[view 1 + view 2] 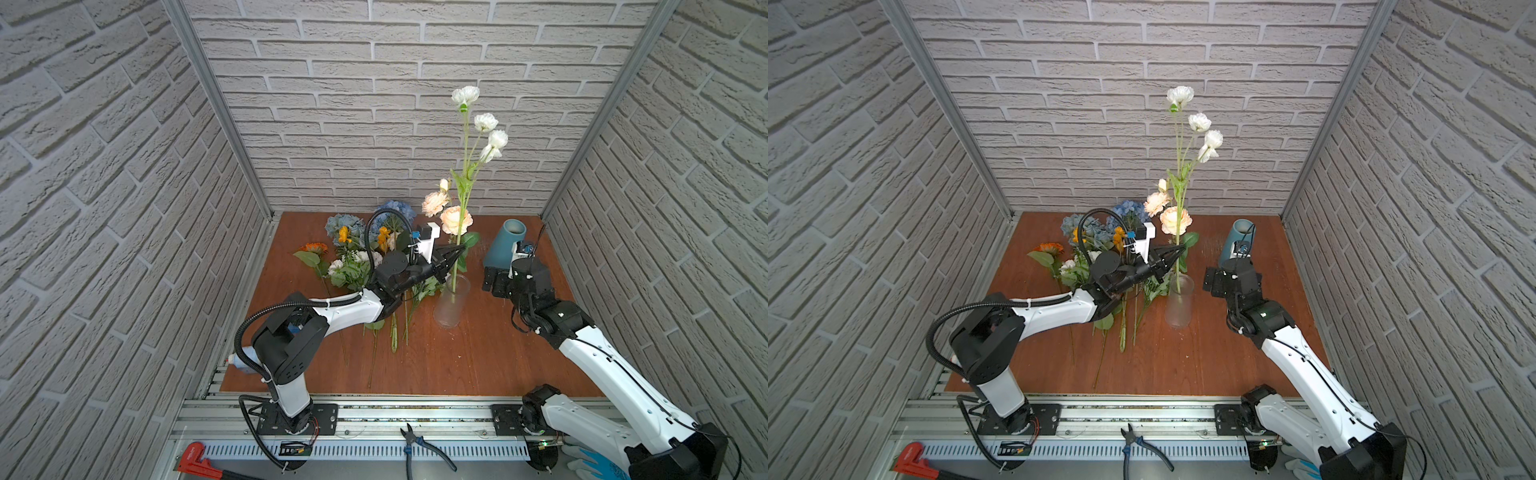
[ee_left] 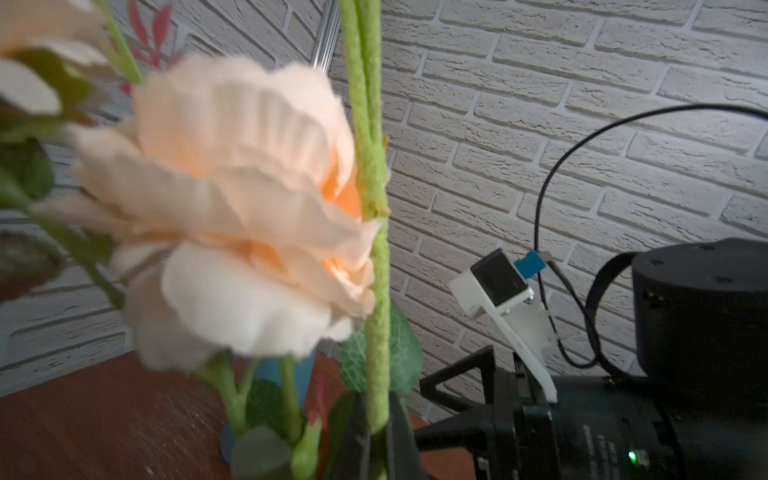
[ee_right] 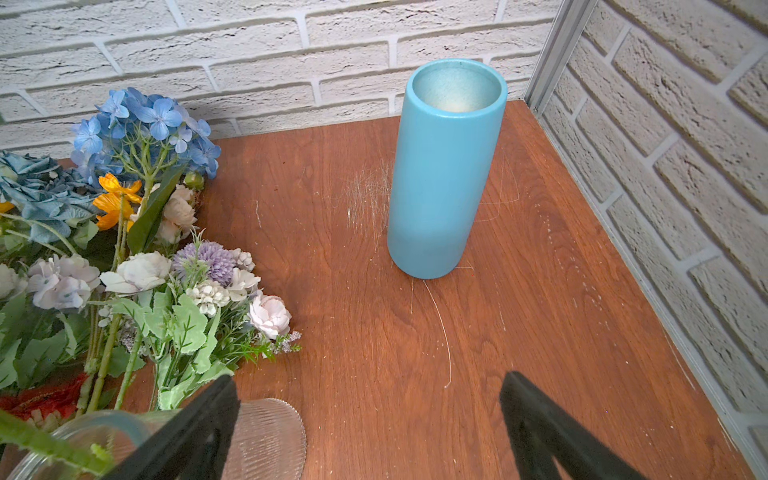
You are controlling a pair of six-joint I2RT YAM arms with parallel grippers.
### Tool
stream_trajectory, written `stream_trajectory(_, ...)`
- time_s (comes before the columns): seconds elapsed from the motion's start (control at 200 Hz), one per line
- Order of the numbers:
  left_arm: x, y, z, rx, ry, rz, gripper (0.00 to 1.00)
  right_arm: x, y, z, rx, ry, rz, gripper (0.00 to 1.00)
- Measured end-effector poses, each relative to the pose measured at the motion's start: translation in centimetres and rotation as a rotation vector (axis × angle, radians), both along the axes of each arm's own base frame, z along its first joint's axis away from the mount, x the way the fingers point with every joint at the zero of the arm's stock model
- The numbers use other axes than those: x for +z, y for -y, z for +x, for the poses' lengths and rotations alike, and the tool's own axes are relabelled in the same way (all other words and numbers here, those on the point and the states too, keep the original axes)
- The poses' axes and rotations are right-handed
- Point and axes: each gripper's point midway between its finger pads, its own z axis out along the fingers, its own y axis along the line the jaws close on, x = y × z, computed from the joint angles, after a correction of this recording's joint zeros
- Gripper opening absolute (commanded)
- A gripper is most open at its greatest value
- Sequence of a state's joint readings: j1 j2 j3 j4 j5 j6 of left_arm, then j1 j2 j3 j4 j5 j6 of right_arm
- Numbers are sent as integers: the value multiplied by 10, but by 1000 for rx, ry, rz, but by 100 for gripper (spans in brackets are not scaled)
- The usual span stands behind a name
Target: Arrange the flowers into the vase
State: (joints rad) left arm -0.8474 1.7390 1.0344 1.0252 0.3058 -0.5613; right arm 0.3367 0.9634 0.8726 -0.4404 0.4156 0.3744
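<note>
Left wrist view: left hand [image 2: 378,432] pinched shut on the fuzzy green stem of the white poppy spray [image 2: 376,257], with a peach rose [image 2: 232,216] pressed against that stem and blurred by closeness. Both top views: same spray [image 1: 485,122] held upright, foot of the stem inside the ribbed glass vase [image 1: 452,305], grip just above the rim, white blooms high against the brick wall. Peach roses [image 1: 1176,219] just beside the stem, above the left hand [image 1: 1180,250]; whether gripped too or standing in the vase, cannot tell. Remaining flowers heaped flat on the counter [image 1: 478,365] to the left of the glass vase, partly under the left arm: blue hydrangeas [image 3: 149,120], orange daisy [image 1: 312,248], lilac-white bunch [image 3: 212,266], red daisy [image 3: 41,399], stems pointing toward the front edge. Right wrist view: right hand [image 3: 365,436] spread wide and empty, one finger [image 3: 187,436] over the rim of the glass vase [image 3: 266,436], pointed toward the blue vase [image 3: 444,166]. Blue vase upright on the counter near the back right corner, well apart from the heap.
</note>
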Motion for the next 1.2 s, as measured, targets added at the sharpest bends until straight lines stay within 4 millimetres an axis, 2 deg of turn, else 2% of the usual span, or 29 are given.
stream_trajectory(0.07, -16, 2, -6, -2, -16, 33, 0, 0, 0, 0, 1, 0, -2, 99)
stream_trajectory(0.1, -21, 3, -8, -3, -22, 46, 5, 0, 0, 0, 2, -1, -3, 99)
stream_trajectory(0.18, -31, 6, -14, -4, -24, 77, 36, 0, 0, 0, 3, 0, -3, 99)
stream_trajectory(0.26, -35, 6, -17, -3, -27, 90, 53, 0, 0, 0, 3, -1, -3, 99)
stream_trajectory(0.405, -28, 3, -23, 1, -10, 91, 68, 0, 0, 0, 4, -1, -3, 99)
stream_trajectory(0.505, -23, -2, -25, 11, -8, 88, 72, -1, 0, 0, 3, -5, -4, 99)
stream_trajectory(0.615, -19, -9, -28, 22, -11, 93, 82, -2, 0, -1, 4, -11, -7, 99)
stream_trajectory(0.715, -16, -15, -31, 32, -17, 103, 98, -3, 1, -3, 5, -17, -11, 99)
stream_trajectory(1.0, -6, -37, -36, 85, -38, 118, 98, 9, -2, -13, 48, 0, 1, 99)
stream_trajectory(1.105, -5, -50, -31, 127, -52, 123, 98, 16, -14, -17, 128, 1, 24, 99)
stream_trajectory(1.2, -5, -66, -17, 181, -73, 130, 98, 25, -30, -21, 231, 3, 52, 98)
